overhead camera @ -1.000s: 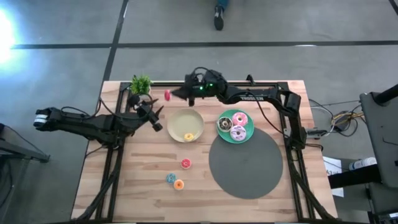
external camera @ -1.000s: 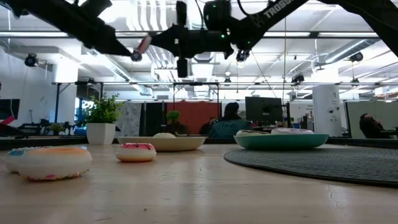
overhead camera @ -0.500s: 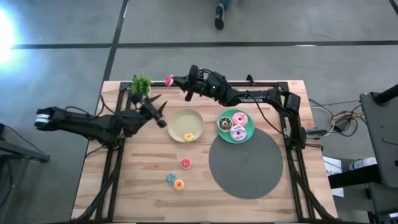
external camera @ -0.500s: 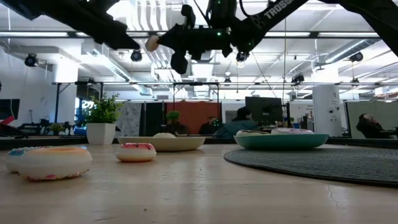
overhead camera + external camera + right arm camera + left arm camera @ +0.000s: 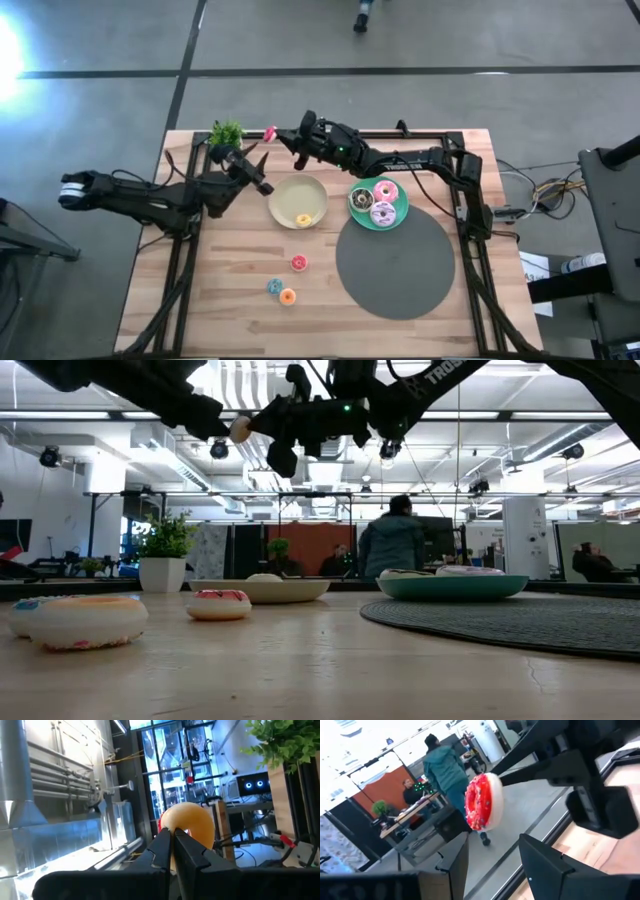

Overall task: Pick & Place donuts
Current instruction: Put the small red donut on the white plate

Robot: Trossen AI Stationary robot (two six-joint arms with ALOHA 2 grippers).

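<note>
Wooden table, both arms raised over its far edge near the potted plant.

Right arm reaches across the far side, past the teal plate and the beige bowl. Right gripper is high above the table with its jaws pinched nearly together on the rim of a small red donut. The donut is held on edge, sprinkled face turned toward the left arm.

Left arm comes in from the table's left edge and is angled upward. Left gripper has its fingers partly open and holds nothing.

Key relation: the held donut lies just ahead of and above the left jaws, in line with their gap, near but not touching. Judgement: a handover looks set up; the left jaws would need to close across the free side of the ring, opposite the right fingertips.

Elsewhere: a yellow donut in the bowl, three larger donuts on the teal plate, three small ones on the bare wood toward the near side.
</note>
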